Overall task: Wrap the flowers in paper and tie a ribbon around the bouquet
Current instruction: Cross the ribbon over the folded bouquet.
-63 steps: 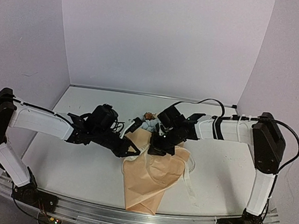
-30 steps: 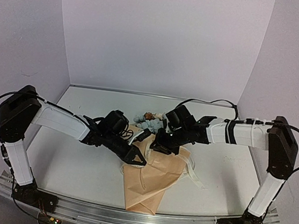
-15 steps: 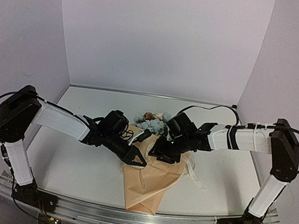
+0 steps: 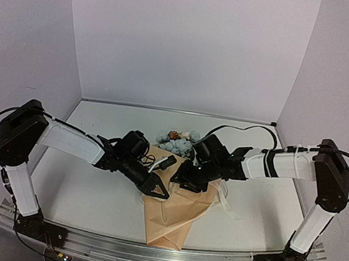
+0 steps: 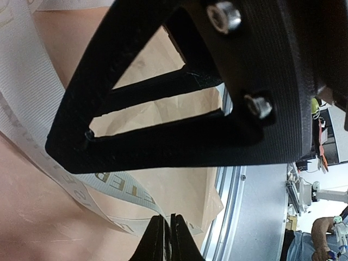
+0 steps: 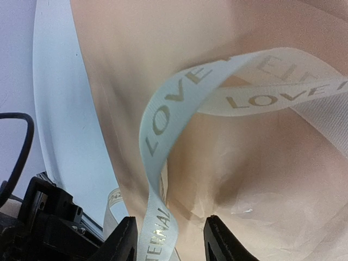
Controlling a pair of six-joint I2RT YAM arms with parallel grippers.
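The wrapping looks done and the tying is in hand: the bouquet (image 4: 175, 209) lies about the middle of the surface (image 4: 84, 199), its narrow paper tip pointing to the near edge and the pale blue flowers (image 4: 176, 143) showing out of the wide end toward the far edge. The ribbon (image 6: 163, 117) crosses the tan paper in a loose loop with printed lettering, and a further length trails off the cone toward the right edge. The left end effector (image 5: 166, 236) sits at the cone's left side with its fingers pressed together, and the ribbon seems to run straight into the tips, so it is most likely pinched there. The right end effector (image 6: 169, 236) hovers low over the cone's upper part with its fingers apart; a strand of the loop hangs between them, not gripped. No knot is visible yet. By my reading, the next move calls for the right fingers to close on that strand and draw it through or around while the left keeps its end taut, so the loop tightens on the cone and does not slide off.
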